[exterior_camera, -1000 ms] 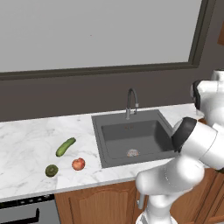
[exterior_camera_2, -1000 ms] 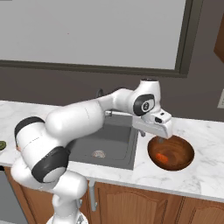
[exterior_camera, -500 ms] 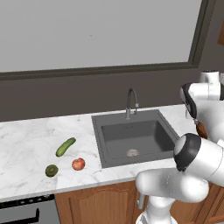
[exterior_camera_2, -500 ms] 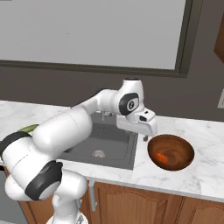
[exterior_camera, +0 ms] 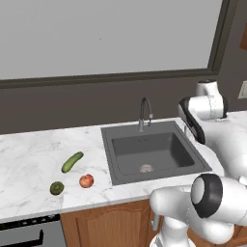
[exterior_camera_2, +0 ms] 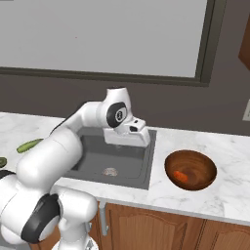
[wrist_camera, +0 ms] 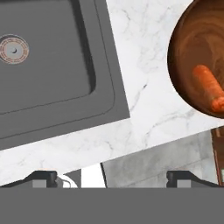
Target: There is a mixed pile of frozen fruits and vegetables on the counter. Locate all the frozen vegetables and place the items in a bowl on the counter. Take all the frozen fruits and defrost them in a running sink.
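**Carrot bowled; cucumber lies far across the sink**

The cucumber lies on the white marble surface left of the sink, its long axis slanting toward the back wall. The apple and dark green fruit sit near it, toward the front edge. The carrot rests in the wooden bowl, right of the sink. The tool, fingers spread wide and empty, hovers between sink and bowl. The next pick probably means crossing the whole basin leftward; the faucet stands at the back rim.
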{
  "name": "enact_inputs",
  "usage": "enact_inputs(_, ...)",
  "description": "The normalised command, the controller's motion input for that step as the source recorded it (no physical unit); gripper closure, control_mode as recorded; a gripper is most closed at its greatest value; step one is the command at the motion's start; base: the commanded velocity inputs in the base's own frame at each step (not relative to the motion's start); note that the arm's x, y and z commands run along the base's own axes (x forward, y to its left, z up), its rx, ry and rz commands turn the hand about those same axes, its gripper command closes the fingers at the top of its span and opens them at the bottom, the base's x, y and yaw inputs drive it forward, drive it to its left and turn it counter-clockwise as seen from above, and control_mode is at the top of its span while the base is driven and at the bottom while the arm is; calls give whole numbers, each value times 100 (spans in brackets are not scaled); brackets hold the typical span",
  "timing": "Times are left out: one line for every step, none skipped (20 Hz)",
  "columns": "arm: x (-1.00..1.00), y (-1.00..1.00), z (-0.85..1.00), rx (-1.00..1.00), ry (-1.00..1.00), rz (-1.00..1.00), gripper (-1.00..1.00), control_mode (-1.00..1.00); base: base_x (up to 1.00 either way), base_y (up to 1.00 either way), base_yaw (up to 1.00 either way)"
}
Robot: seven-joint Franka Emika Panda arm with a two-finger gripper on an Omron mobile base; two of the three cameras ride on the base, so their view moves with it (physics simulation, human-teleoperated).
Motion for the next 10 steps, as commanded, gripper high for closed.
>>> enact_inputs(0, 57, 0, 0, 0, 16, -100, -100, 0, 0, 0)
enact_inputs(0, 52, -2, 0, 0, 13, -100, -100, 0, 0, 0)
enact_inputs(0, 57, -6, 0, 0, 13, -100, -100, 0, 0, 0)
enact_inputs(9, 51, -6, 0, 0, 14, -100, -100, 0, 0, 0)
enact_inputs(6, 54, -9, 0, 0, 15, -100, -100, 0, 0, 0)
enact_inputs(5, 60, -12, 0, 3, 15, -100, -100, 0, 0, 0)
enact_inputs(8, 59, -7, 0, 5, 15, -100, -100, 0, 0, 0)
enact_inputs(4, 60, -8, 0, 4, 14, -100, -100, 0, 0, 0)
enact_inputs(0, 64, -9, 0, 4, 14, -100, -100, 0, 0, 0)
enact_inputs(0, 65, -7, 0, 3, 14, -100, -100, 0, 0, 0)
